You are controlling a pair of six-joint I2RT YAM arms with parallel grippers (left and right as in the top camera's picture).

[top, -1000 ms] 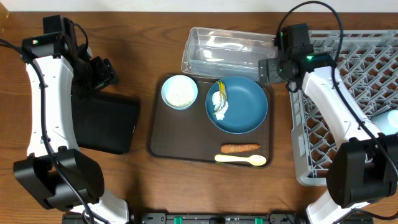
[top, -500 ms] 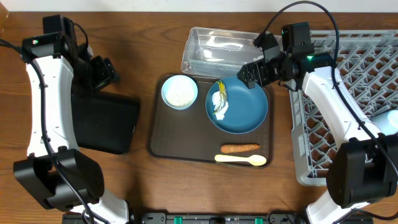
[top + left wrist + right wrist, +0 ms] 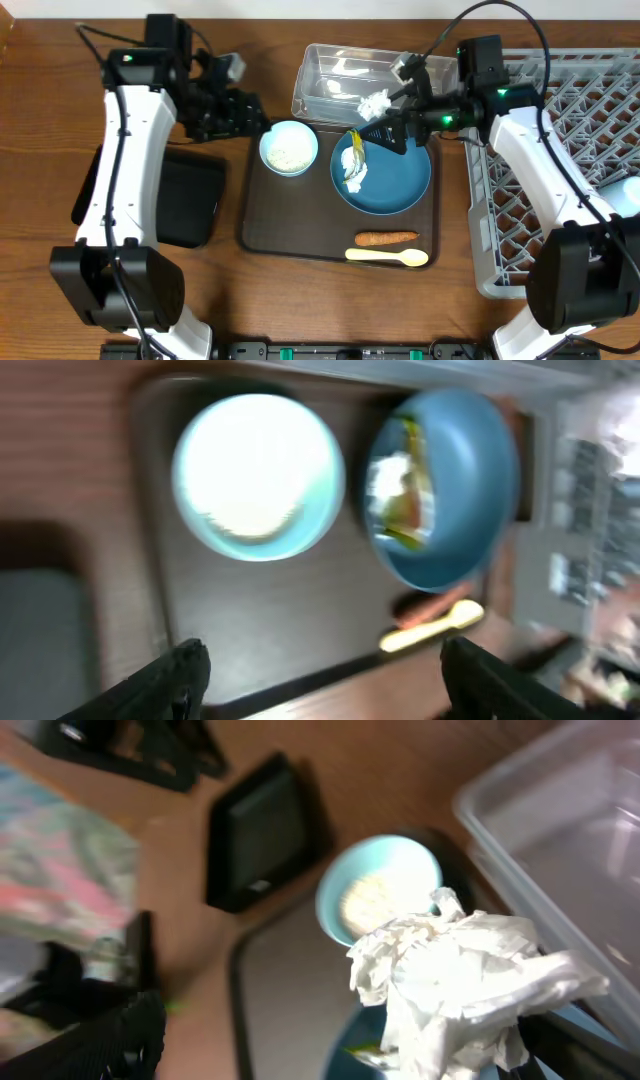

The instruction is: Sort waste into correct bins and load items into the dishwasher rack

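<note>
A dark tray [image 3: 262,215] holds a small light-blue bowl [image 3: 289,148], a blue plate [image 3: 400,180] with a white and yellow scrap [image 3: 352,162], a carrot [image 3: 386,238] and a yellow spoon [image 3: 387,257]. My right gripper [image 3: 385,128] hovers over the plate's far edge with its jaws wide open [image 3: 340,1045]. A crumpled white tissue [image 3: 375,103] hangs against its right finger [image 3: 470,990]. My left gripper [image 3: 240,112] is open and empty [image 3: 335,680], just left of the bowl [image 3: 258,475]. The plate [image 3: 470,530] and spoon [image 3: 430,630] show blurred in the left wrist view.
A clear plastic container [image 3: 345,70] stands behind the tray. A black bin [image 3: 190,195] lies left of the tray. The grey dishwasher rack [image 3: 570,150] fills the right side, with a pale item at its right edge [image 3: 625,195].
My left arm swung right from above the black bin to beside the bowl. My right gripper moved left over the plate's edge, and the tissue now shows at its tip.
</note>
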